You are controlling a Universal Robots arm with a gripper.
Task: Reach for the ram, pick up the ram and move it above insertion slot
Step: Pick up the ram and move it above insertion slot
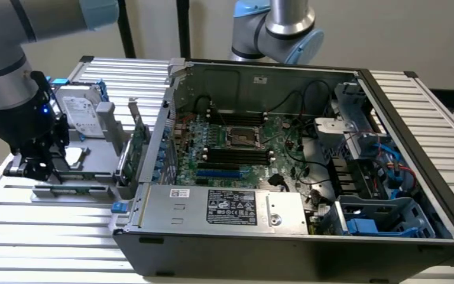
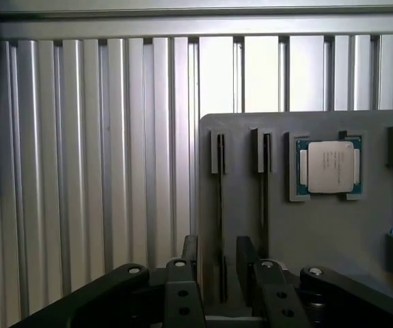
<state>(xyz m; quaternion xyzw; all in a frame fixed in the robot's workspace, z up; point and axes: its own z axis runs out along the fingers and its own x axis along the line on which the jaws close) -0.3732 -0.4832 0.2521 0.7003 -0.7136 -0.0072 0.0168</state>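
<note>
Reach step, nearly done: claw (image 2: 218,256) released, fingers (image 2: 191,266) straddling edge-on ram (image 2: 220,198) in grey holder (image 2: 333,246). Not gripped yet. Grasp calls for squared, centred closing on thin board.

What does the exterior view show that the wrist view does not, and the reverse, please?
Exterior view: the open computer case, its motherboard and power supply. Wrist view: the open gripper straddling the ram, which sits edge-on in its slot, and a processor chip nearby. Both: the gripper, the gray holder plate and the slatted table.
</note>
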